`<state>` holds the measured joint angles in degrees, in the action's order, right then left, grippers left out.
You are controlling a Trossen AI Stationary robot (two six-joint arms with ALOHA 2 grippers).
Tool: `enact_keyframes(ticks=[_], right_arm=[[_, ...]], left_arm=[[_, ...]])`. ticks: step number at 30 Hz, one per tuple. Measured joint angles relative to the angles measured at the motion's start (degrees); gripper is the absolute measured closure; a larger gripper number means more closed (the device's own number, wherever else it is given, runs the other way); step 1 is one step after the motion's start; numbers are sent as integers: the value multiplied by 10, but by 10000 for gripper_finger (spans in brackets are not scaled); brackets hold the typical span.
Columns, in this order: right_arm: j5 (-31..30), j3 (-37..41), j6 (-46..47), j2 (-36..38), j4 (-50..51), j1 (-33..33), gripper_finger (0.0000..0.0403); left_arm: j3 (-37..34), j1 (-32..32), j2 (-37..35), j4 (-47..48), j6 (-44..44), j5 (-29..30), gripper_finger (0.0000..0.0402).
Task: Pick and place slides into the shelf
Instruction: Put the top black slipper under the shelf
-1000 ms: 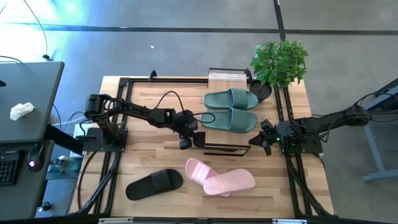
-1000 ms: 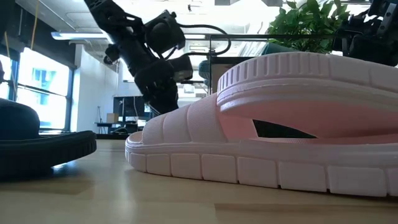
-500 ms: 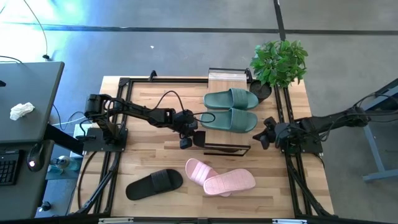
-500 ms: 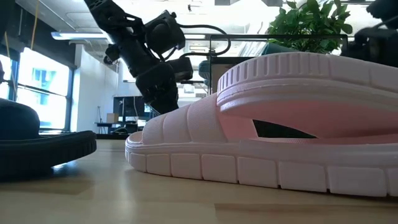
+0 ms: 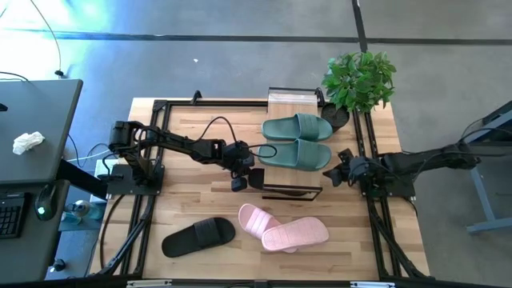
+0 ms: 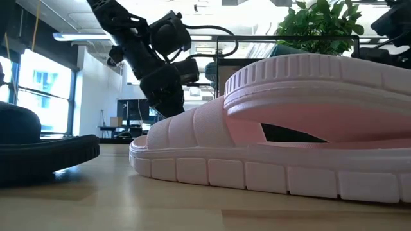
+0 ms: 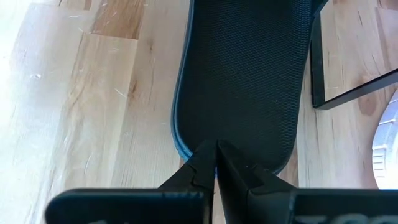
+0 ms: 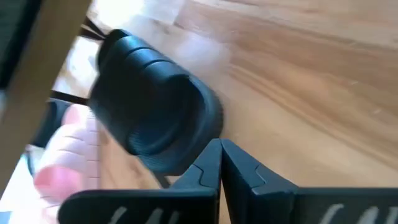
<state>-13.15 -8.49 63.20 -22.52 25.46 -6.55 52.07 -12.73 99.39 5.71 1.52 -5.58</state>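
One black slide sits at the shelf's left end, partly under the top board. Its mesh sole faces my left gripper, which is shut at the slide's near end. My right gripper, also shut, is at the shelf's right end and points at the same slide's ribbed strap. The shelf carries both green slides on its top board. The other black slide and one pink slide lie sole-down on the near tabletop, with the other pink slide sole-up on top of the first. My left gripper meets the rounded end of the black slide's sole with its shut fingertips, coming along the slide from the table's left. Whether any of the rim lies between the fingers does not show. My right gripper's fingertips overlap the slide's lower edge; I cannot tell whether they touch.
A potted plant stands at the far right corner behind the shelf. The far end of the shelf's top board lies at the far edge. Black frame rails run along the table's sides. Bare wood lies between the shelf and the near slides.
My right gripper has moved down and slightly toward the table's far side. The left arm and all the slides have stayed where they were.
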Motion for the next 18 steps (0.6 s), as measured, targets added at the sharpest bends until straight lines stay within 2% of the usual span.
enact_keyframes(ticks=[8, 12, 18], right_arm=[[4, 0, -31, -13, -13, 37, 403], [11, 0, -39, -48, -80, 44, 403], [18, 0, -35, -107, -118, 44, 403]], left_arm=[[0, 0, 0, -1, 0, -4, 397], [0, 0, 0, -1, -4, -4, 397], [0, 0, 0, -1, -11, -4, 397]])
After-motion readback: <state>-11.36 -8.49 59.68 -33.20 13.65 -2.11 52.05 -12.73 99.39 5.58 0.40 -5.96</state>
